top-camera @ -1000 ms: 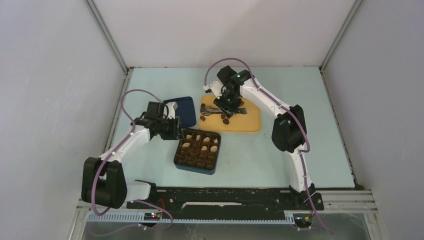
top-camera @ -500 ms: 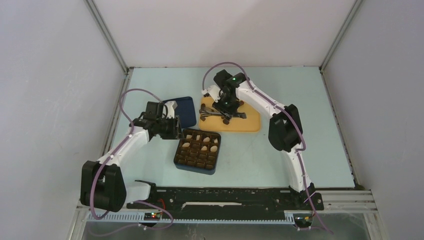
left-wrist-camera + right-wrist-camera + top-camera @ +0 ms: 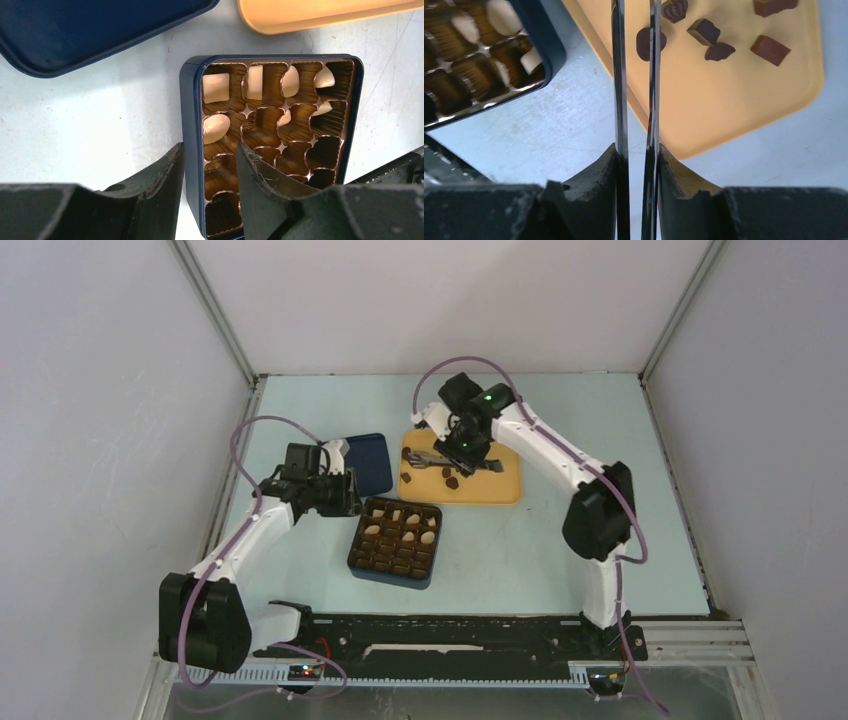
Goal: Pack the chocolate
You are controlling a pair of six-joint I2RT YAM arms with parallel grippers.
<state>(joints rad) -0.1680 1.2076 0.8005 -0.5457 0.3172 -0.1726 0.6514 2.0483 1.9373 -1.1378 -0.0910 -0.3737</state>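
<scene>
Leftmost, the left claw (image 3: 209, 150) hovers at the left wall of the dark blue box (image 3: 191, 115), released and holding nothing. 1 finger sits outside that wall and the other over the brown gridded insert (image 3: 265, 125); whether either touches the box I cannot tell. Beyond the box's far-left corner, a dark blue lid (image 3: 75, 30) lies on the pale surface (image 3: 100, 125), a little apart from the box.

Inside the box, 7 cream chocolate pieces (image 3: 216, 87) sit in separate cells, 4 across the far row and 3 in the row next to it. The cells nearer the arms look dark, and their contents cannot be told.

Beyond the box's far-right corner lies a yellow tray (image 3: 734, 100), near the box but not touching it, with about 8 dark chocolate pieces (image 3: 770, 50) loose on it. Over that tray the right claw (image 3: 636, 150) is clenched on metal tweezers (image 3: 619, 75), whose 2 thin blades run almost parallel with a narrow gap. The blades cross 1 round dark piece; whether they pinch it cannot be told.
</scene>
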